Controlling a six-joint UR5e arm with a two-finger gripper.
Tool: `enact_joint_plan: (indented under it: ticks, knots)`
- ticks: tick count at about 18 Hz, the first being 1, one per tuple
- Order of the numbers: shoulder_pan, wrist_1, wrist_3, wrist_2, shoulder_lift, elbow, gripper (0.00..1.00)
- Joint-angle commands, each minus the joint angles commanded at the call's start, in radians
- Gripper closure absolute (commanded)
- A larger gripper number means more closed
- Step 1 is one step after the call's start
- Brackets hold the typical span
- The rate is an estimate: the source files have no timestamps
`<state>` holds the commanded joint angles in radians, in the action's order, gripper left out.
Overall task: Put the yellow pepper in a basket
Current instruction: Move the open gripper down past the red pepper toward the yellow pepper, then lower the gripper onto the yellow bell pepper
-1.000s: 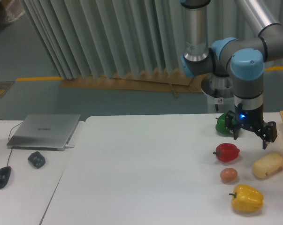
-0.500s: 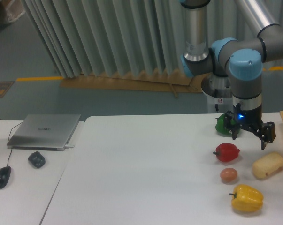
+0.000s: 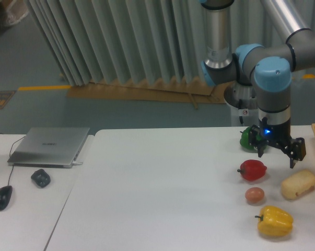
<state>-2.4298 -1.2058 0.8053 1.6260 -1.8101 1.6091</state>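
Yellow pepper [image 3: 275,221] on table [image 3: 162,193], near front right edge, stem pointing left. Egg-shaped item [image 3: 255,195] just beside it; beige lump [image 3: 298,184] and red pepper [image 3: 252,170] near. Gripper [image 3: 280,155] hangs farther back, fingers spread wide, empty. Judgement: approach from above, straddle lobes, avoid nudging egg-shaped item.

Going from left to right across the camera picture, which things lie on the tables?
Mouse → dark lump → laptop → red pepper → yellow pepper → beige lump. The green pepper and the small orange egg overlap the red pepper in this order, so they are left out.
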Motion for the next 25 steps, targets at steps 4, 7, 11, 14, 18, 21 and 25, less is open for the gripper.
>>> enact_joint_plan:
  ticks: [4, 7, 11, 14, 18, 21, 25]
  knots:
    - [0.011, 0.006, -0.006, 0.003, -0.021, -0.014, 0.00]
    - [0.012, 0.037, -0.023, 0.002, -0.028, -0.015, 0.00]
    - [0.020, 0.069, -0.023, 0.018, -0.028, -0.001, 0.00]
    - [0.026, 0.069, 0.000, 0.015, -0.038, -0.018, 0.00]
    - [0.052, 0.072, -0.001, 0.081, -0.060, -0.044, 0.00]
    - [0.066, 0.077, 0.046, 0.100, -0.103, -0.072, 0.00]
    - [0.049, 0.075, 0.354, -0.021, -0.132, -0.078, 0.00]
